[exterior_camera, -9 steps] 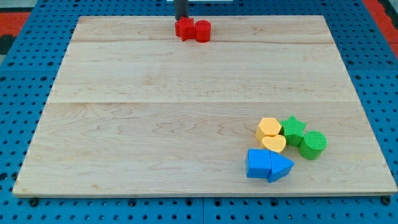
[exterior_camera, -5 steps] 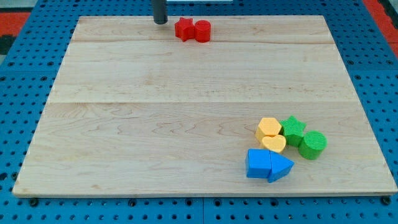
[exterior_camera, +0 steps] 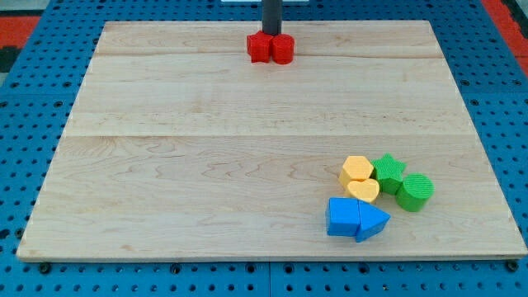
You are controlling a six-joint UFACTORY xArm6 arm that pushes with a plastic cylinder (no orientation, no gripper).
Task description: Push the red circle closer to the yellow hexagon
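The red circle lies near the board's top edge, touching a red star on its left. My tip is just above the two red blocks, at the seam between them, touching or nearly touching them. The yellow hexagon lies far off at the view's lower right, in a cluster of blocks.
Around the yellow hexagon are a yellow heart, a green star, a green cylinder, a blue cube and a blue triangle. The wooden board rests on a blue pegboard.
My tip went from above the red star to the left, then back right to above the red pair. Both red blocks have shifted a little right and down.
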